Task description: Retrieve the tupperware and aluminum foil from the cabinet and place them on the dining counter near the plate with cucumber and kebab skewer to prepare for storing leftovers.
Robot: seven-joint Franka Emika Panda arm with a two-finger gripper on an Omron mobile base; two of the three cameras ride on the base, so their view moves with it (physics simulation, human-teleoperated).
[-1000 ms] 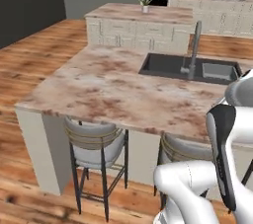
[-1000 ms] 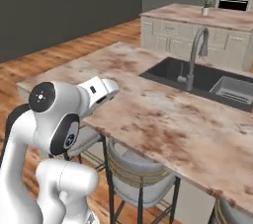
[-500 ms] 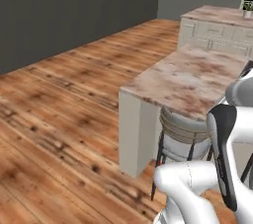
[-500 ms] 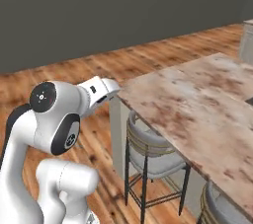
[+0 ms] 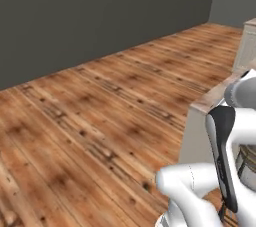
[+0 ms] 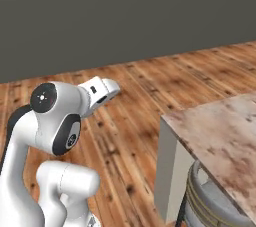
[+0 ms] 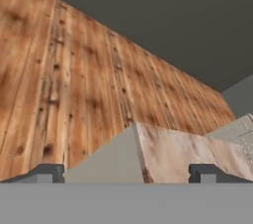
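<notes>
Dining surface (image 6: 220,131) corner pokes in at 4 o'clock; right base cam catches a stool (image 6: 210,201) under it. Tool (image 7: 126,172) empty, fingers spread wide.

Dining counter (image 6: 220,131): pink-brown marbled top, only its corner end in frame, pale side panel below. In hand view the same corner (image 7: 173,154) sits low, right of centre, above wood floor. In left base view, a sliver of edge (image 5: 215,96).
</notes>
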